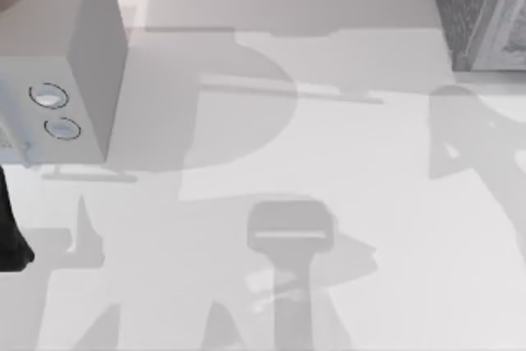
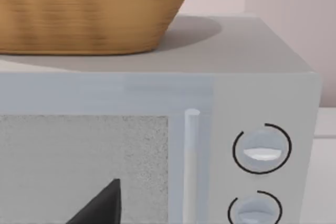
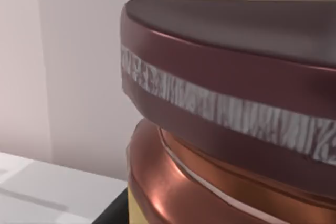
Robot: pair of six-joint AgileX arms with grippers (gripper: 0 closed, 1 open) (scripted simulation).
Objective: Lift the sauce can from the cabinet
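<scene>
Right wrist view is showing the sauce can (image 3: 231, 129) pressing close to the camera, perhaps inside the right pincer, whose state I cannot tell. Cabinet (image 1: 481, 10) is sitting at the table's (image 1: 345, 162) far right corner.

One sauce can (image 3: 231, 108); one cabinet (image 1: 481, 10); one basket (image 2: 89, 11); two dials (image 2: 261, 149).

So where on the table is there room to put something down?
The wide white table between the pale box with two dials on the left and the dark speckled cabinet at the far right corner is bare. The box's top is crowded by a wicker basket.
</scene>
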